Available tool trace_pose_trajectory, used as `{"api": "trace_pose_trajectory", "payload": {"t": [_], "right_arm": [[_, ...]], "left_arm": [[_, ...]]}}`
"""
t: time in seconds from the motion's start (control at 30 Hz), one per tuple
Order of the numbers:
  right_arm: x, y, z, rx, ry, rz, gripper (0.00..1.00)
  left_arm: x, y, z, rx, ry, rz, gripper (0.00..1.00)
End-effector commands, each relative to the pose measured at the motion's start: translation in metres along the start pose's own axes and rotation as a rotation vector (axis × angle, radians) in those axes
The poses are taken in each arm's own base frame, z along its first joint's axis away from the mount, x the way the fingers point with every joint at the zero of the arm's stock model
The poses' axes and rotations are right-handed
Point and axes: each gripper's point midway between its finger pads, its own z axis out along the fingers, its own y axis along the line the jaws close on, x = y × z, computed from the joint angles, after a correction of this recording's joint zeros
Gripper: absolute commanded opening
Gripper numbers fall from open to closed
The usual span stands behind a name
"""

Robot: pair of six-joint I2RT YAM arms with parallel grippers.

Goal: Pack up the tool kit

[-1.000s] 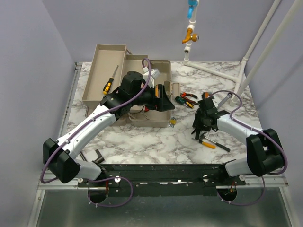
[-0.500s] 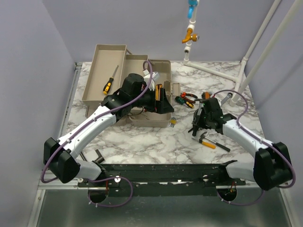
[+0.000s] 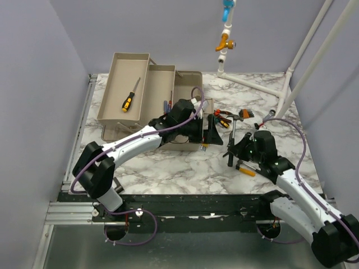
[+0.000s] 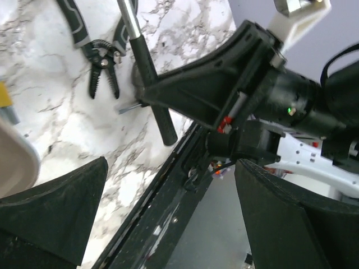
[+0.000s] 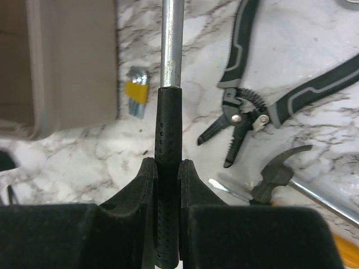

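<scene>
The grey-brown toolbox (image 3: 188, 81) stands open at the back left, and its beige trays (image 3: 126, 64) are spread out. A yellow-handled screwdriver (image 3: 130, 96) lies in the far tray. My right gripper (image 3: 234, 150) is shut on a long tool's black perforated handle (image 5: 168, 140). The tool's silver shaft (image 5: 173, 39) points away from the gripper. My left gripper (image 3: 212, 134) is open and empty just right of the toolbox's front corner, facing the right gripper (image 4: 154, 101). The held handle also shows in the left wrist view (image 4: 150, 67).
On the marble lie grey wire strippers (image 5: 247, 112), a small hammer (image 5: 280, 174) with a black handle (image 3: 247, 170), a yellow hex-key set (image 3: 205, 145) and red-green pliers (image 3: 220, 119). White pipes (image 3: 291, 78) stand at the back right. The black front rail (image 3: 190, 204) runs along the near edge.
My left gripper has swung right, from over the toolbox to beside its front right corner. My right arm has risen with the tool in its grip.
</scene>
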Motion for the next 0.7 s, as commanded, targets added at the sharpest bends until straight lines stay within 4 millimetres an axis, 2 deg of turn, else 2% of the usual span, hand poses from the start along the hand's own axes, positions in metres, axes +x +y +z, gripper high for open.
{"api": "trace_pose_trajectory", "payload": {"t": [0.0,0.1,0.23,0.3,0.43,0.47,0.53,0.67], "right_arm": [[-0.023,0.048,-0.025,-0.272,-0.122,-0.066,0.01],[-0.028,0.063,-0.044,-0.366,-0.176,-0.091,0.01],[-0.028,0.080,-0.061,-0.470,-0.184,-0.129,0.01],[-0.028,0.087,-0.067,-0.509,-0.182,-0.142,0.01],[-0.030,0.094,-0.074,-0.550,-0.189,-0.154,0.01],[-0.030,0.096,-0.075,-0.559,-0.187,-0.156,0.01],[-0.029,0.100,-0.078,-0.583,-0.183,-0.162,0.01],[-0.032,0.105,-0.085,-0.609,-0.195,-0.169,0.01]], "left_arm": [[-0.022,-0.037,0.017,0.132,-0.074,0.013,0.96],[-0.026,-0.036,0.027,0.113,-0.090,0.015,0.93],[-0.031,-0.035,0.035,0.108,-0.116,0.013,0.83],[-0.034,-0.038,0.039,0.118,-0.129,0.012,0.76],[-0.038,-0.046,0.047,0.135,-0.142,0.004,0.71],[-0.039,-0.047,0.049,0.137,-0.146,0.003,0.68],[-0.042,-0.050,0.051,0.141,-0.156,0.007,0.55],[-0.046,-0.050,0.054,0.132,-0.166,0.003,0.42]]}}
